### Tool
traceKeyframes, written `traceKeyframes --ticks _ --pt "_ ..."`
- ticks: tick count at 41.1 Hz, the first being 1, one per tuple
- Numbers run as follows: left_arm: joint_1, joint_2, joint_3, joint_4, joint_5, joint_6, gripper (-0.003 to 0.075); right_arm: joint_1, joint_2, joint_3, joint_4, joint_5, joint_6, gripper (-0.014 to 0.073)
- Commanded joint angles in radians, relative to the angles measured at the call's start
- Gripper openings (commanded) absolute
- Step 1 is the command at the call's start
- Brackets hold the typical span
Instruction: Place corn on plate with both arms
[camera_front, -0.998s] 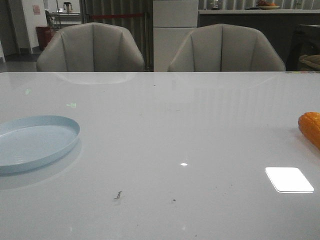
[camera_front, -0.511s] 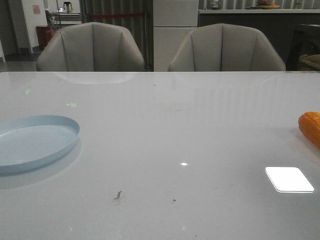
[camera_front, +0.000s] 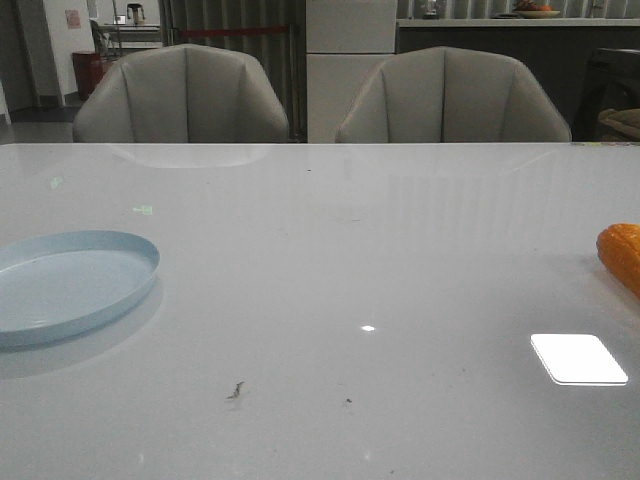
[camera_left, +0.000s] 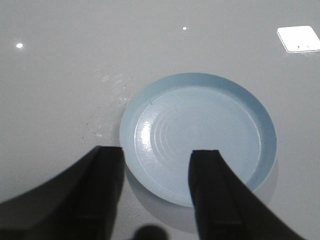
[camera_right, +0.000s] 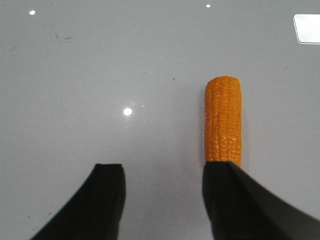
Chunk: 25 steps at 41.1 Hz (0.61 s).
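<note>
The pale blue plate (camera_front: 70, 283) lies empty on the table at the left; it also shows in the left wrist view (camera_left: 200, 132). The orange corn (camera_front: 621, 254) lies on the table at the right edge, partly cut off by the frame. In the right wrist view the corn (camera_right: 223, 118) lies lengthwise, its near end hidden behind one finger (camera_right: 235, 200). My left gripper (camera_left: 156, 156) is open and empty above the plate's near rim. My right gripper (camera_right: 164, 171) is open and empty above the table, the corn beside its gap. Neither arm shows in the front view.
The white glossy table (camera_front: 330, 260) carries bright light reflections (camera_front: 578, 358) and a few small dark specks (camera_front: 236, 390). Two grey chairs (camera_front: 182, 95) stand behind the far edge.
</note>
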<state>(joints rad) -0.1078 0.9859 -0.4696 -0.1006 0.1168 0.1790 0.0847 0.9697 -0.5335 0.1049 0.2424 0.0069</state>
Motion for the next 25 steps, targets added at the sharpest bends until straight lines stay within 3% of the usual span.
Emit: traceKeyframes --ticks 1,8,25 --pt "0.002 0.005 -0.037 -0.033 -0.089 -0.002 0.0512 -0.006 -0.008 -0.036 0.003 -0.078 -0.001 0.054" --pt "0.027 0.065 -0.077 -0.122 -0.04 -0.002 0.0512 -0.006 -0.008 -0.036 0.003 -0.077 -0.001 0.054" --pt "0.155 0.401 -0.435 -0.13 0.335 -0.002 0.0481 -0.006 -0.008 -0.036 0.003 -0.077 -0.001 0.054"
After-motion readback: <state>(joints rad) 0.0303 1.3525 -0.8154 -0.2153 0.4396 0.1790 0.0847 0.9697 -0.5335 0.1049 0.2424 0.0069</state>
